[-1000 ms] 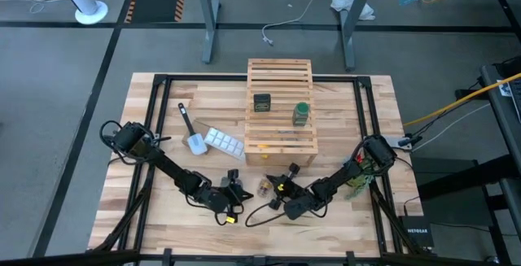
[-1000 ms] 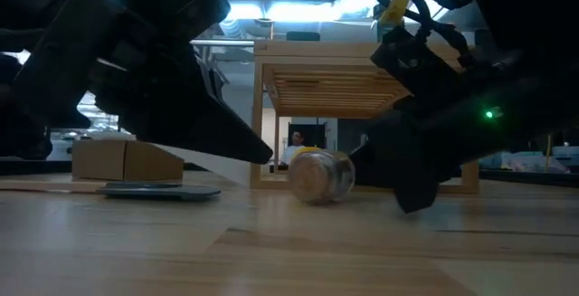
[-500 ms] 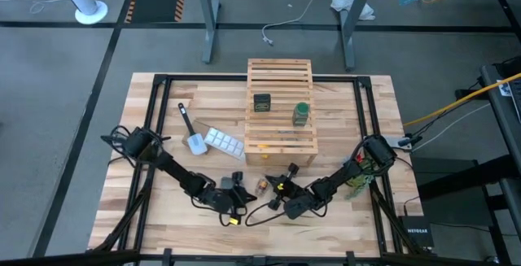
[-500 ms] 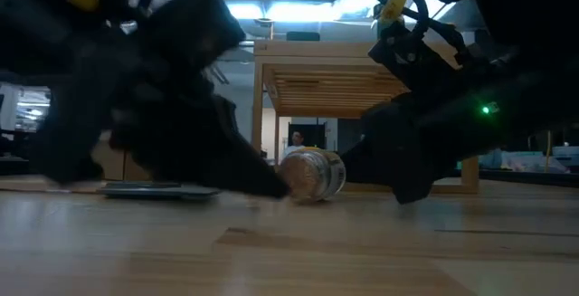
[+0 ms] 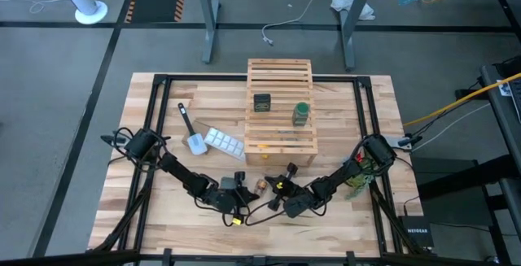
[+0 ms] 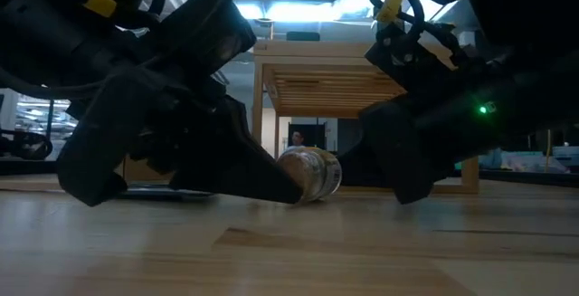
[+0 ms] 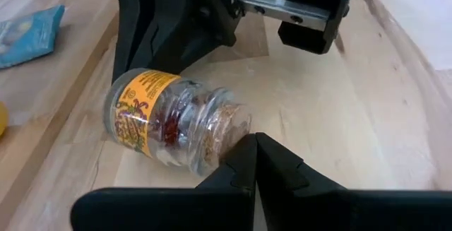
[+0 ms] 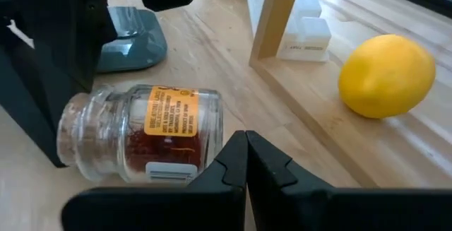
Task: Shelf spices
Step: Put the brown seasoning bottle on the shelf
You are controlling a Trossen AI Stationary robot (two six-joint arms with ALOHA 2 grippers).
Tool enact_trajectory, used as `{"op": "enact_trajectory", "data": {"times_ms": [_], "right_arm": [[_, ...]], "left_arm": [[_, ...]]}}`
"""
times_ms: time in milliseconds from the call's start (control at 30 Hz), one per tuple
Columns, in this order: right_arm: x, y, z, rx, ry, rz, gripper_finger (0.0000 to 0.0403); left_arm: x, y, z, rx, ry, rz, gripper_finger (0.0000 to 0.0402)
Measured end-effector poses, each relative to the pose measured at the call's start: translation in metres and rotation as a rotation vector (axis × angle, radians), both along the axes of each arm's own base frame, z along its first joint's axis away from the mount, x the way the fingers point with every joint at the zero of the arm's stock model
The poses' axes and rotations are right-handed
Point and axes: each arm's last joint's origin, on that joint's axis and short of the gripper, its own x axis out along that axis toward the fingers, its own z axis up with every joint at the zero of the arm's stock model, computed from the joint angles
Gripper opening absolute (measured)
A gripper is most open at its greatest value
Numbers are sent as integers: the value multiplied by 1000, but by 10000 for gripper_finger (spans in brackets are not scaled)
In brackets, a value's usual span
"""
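Note:
The tiny clear jar with brownish contents lies on its side on the tabletop, just in front of the wooden shelf. The dark boxy jar and the green jar stand on the shelf's slats. My left gripper is shut and comes at the clear jar from the table's left. My right gripper is shut and comes at that jar from the table's right. In the low view the jar sits between the two. My left gripper lies level, from the table's left, with its shut fingertips against the clear jar's neck end. The jar rests on its side on the table. My right gripper lies level, from the table's right, with its shut fingertips against the jar's base end, beside the label.
A white ice-cube tray and a dark-handled scraper lie left of the shelf. A lemon sits on the table under the shelf. The scraper's flat grey-green blade lies beyond the jar. Bare wood shows toward the near edge.
My left gripper has moved toward the table's right and has come up against the clear jar. The jar has shifted a little toward the table's left and stays on its side. My right gripper has kept close to the jar's other end.

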Motion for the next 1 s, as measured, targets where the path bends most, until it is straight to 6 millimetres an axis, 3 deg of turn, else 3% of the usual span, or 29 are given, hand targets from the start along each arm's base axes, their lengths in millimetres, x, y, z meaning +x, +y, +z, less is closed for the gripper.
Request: {"op": "enact_trajectory", "data": {"times_ms": [1000], "right_arm": [[-3, 9, -1, 94, 5, 69, 7]], "left_arm": [[6, -13, 19, 88, -59, -55, 0]]}}
